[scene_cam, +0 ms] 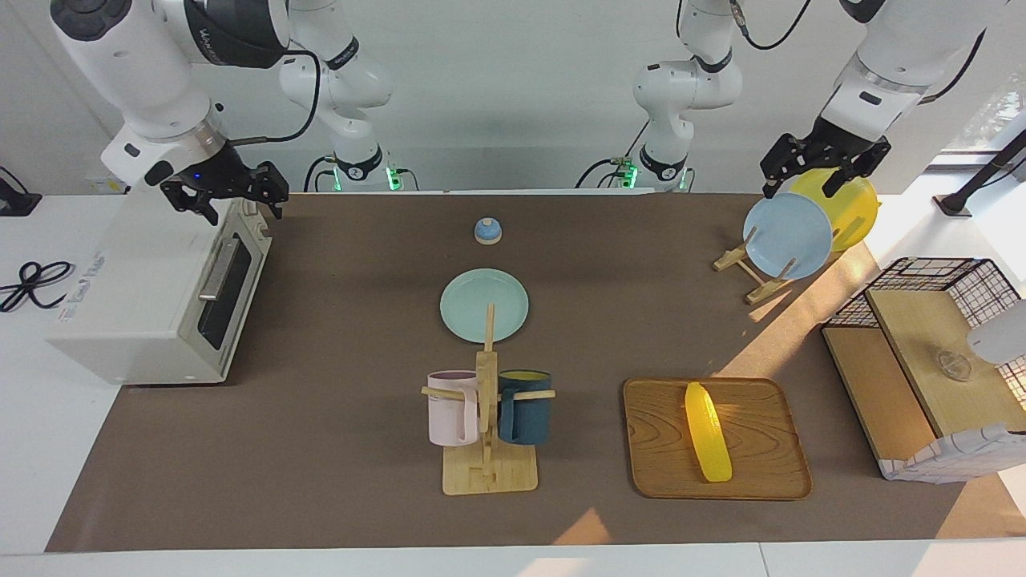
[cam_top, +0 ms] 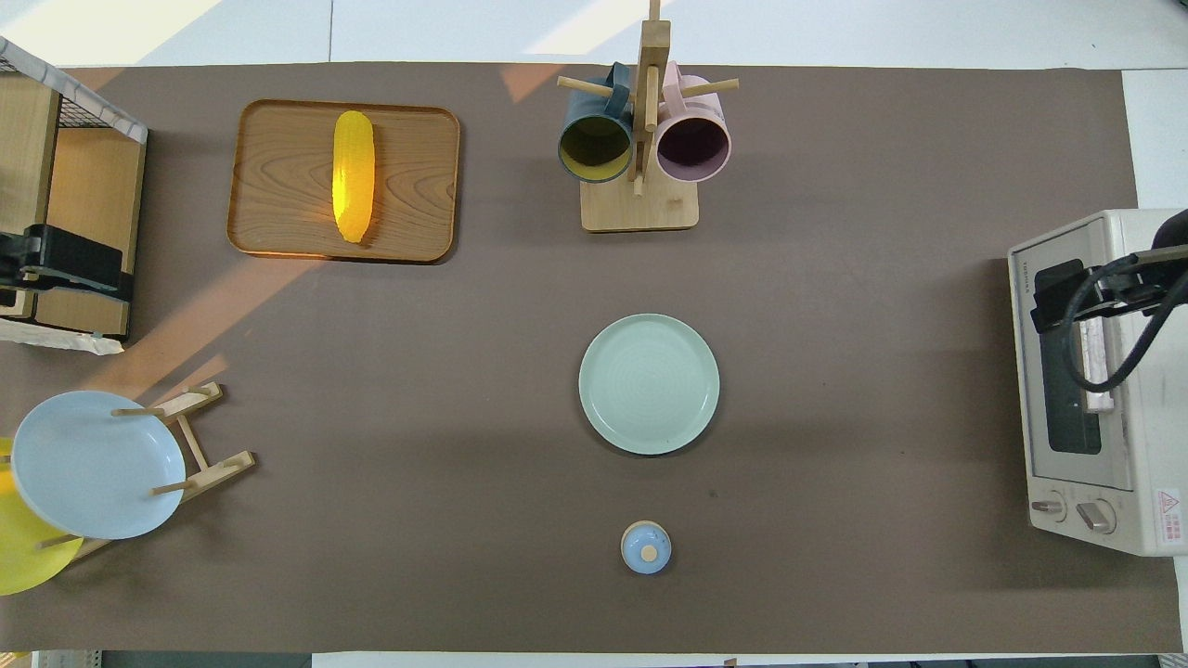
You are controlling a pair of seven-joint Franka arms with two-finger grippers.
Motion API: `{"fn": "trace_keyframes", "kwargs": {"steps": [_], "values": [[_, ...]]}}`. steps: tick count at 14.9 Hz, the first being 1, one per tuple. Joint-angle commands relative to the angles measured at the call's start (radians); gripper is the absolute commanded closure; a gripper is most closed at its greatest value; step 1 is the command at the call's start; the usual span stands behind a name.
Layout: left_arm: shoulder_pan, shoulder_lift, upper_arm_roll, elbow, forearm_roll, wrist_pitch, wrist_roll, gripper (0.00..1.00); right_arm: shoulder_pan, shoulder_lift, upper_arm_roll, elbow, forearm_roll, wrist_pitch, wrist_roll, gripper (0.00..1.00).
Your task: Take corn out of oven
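Corn (scene_cam: 708, 433), smooth bright yellow, lies on tray (scene_cam: 753, 481); both grippers gape empty.

A white bench (scene_cam: 32, 449) covered by a brown mat (scene_cam: 337, 449) stands against a plain white wall (scene_cam: 513, 88). Sunlight slants in from the left arm's end, laying warm orange patches across the mat. A window edge (scene_cam: 998, 104) shows at that end, and a black cable (scene_cam: 28, 282) lies coiled on the bench at the right arm's end.
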Motion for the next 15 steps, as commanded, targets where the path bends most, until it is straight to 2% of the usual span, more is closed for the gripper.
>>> {"fn": "trace_keyframes", "kwargs": {"steps": [1, 5, 9, 15], "values": [[0.001, -0.085, -0.001, -0.132, -0.002, 0.016, -0.004, 0.00, -0.005, -0.005, 0.000, 0.007, 0.030, -0.011, -0.002, 0.00], [-0.014, -0.071, 0.001, -0.123, 0.000, 0.091, 0.021, 0.00, -0.005, -0.005, 0.000, 0.007, 0.030, -0.008, -0.002, 0.00], [-0.045, 0.016, 0.034, -0.034, 0.004, 0.080, 0.065, 0.00, -0.005, -0.005, 0.000, 0.007, 0.030, -0.008, -0.002, 0.00], [-0.043, 0.002, 0.039, -0.082, 0.004, 0.123, 0.081, 0.00, -0.002, -0.006, 0.002, 0.004, 0.030, 0.008, 0.001, 0.00]]}}
